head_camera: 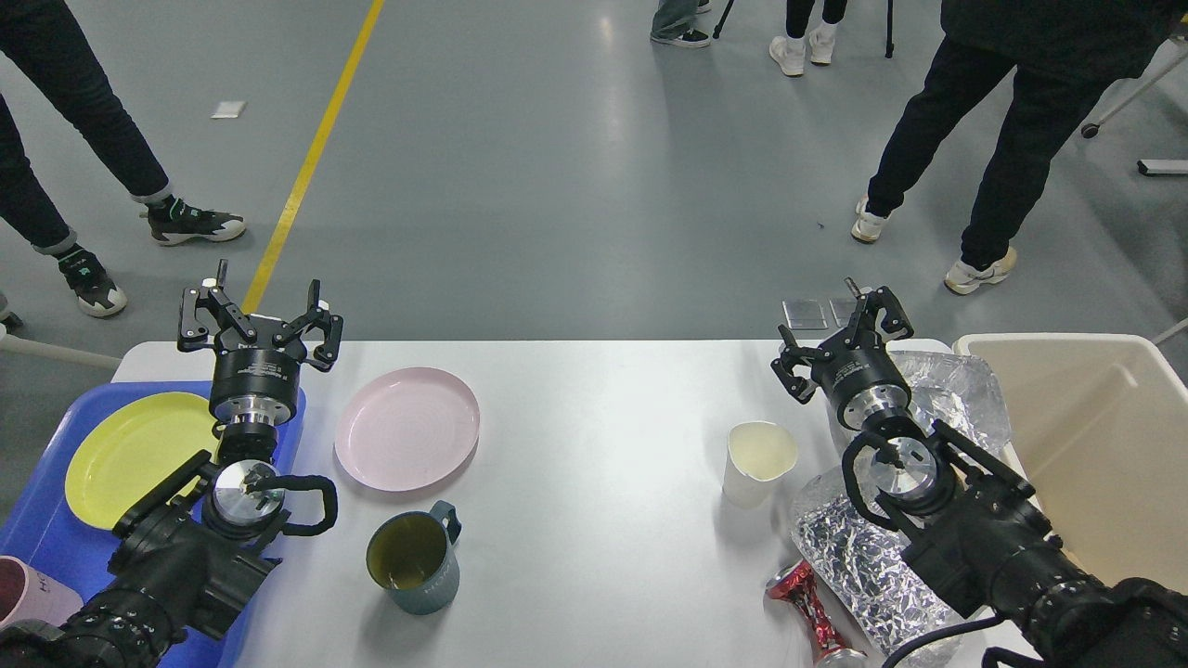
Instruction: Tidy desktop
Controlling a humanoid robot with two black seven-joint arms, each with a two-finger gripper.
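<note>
The desktop [594,520] fills the near half of the view, running left to right, with a blue tray [37,547] at its left end and a cream bin [1095,436] at its right end.

Left gripper [261,320]: fingers spread wide, holding nothing. It hovers at the far left edge, over the boundary between the tray and the bare table. A yellow plate [130,455] already lies in the tray.

Right gripper [840,343]: fingers apart, holding nothing. It hovers at the far right edge above crumpled foil [956,394].

Key relation: the pink plate [406,427] lies just to the right of the left gripper and slightly nearer. The left arm is clearly the closer one; the right arm is well apart from it. The dark mug [413,557] stands nearer still, handle pointing to the far right.

On the right side, the paper cup [756,459] stands upright, near and to the left of the right gripper. The crushed red can [807,603] lies at the near edge, its long axis running from far-left to near-right, beside more foil.

Judgement: dishes probably go left to the tray, rubbish right to the bin.
</note>
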